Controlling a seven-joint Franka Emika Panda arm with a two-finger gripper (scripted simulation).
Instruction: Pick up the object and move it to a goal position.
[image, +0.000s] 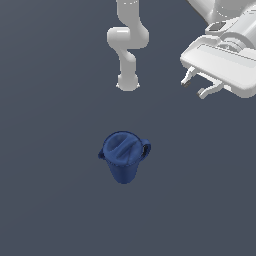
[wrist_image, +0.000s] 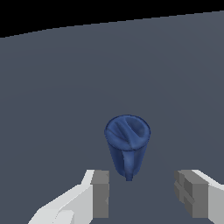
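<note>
Gripper wide, empty, well above & apart from mug upright on floor. Risk: pads clipping handle or slipping on tapered wall, tipping mug.

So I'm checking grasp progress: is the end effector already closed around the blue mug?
No, in the wrist view the end effector is open with its fingers spread, and the blue mug sits apart from them, untouched.

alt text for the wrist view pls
A dark blue mug stands upright on a plain grey floor, seen between the open end effector and apart from its two grey fingertips. Nothing is held.
</note>
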